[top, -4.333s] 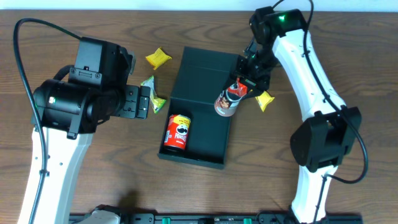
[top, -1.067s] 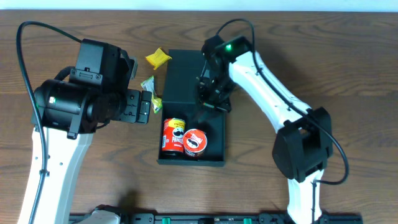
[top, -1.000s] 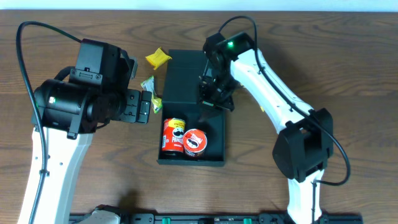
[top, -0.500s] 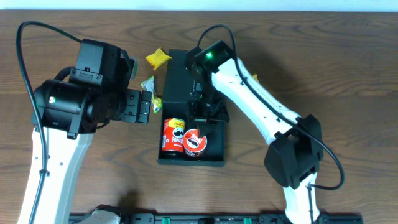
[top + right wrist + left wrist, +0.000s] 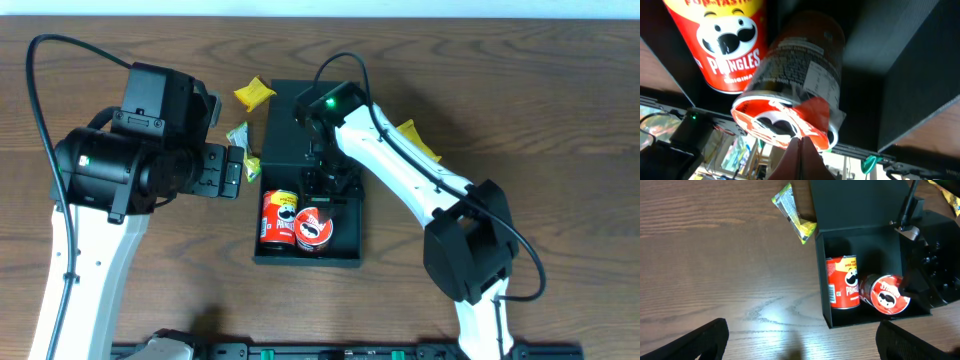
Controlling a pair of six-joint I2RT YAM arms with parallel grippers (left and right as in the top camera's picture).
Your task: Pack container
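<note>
The container (image 5: 305, 262) is a dark teal-green box with its flap lid (image 5: 288, 120) lying open toward the far side. Two red Pringles cans lie in its near end: one (image 5: 281, 217) on the left, the other (image 5: 314, 228) tilted beside it. My right gripper (image 5: 322, 196) hangs inside the box just beyond the tilted can. It is shut, and its tip (image 5: 800, 146) meets that can's red top (image 5: 785, 122). Left of the box my left gripper (image 5: 233, 166) stands wide open over bare wood, with nothing between its fingers (image 5: 710, 339).
A yellow packet (image 5: 254, 93) and a green-yellow packet (image 5: 241, 137) lie left of the open lid. Another yellow packet (image 5: 418, 140) lies to the right, partly under my right arm. The table is brown wood.
My right arm let go of the second can in the box, then swung left and nearer, coming down shut against that can. The left arm has not moved.
</note>
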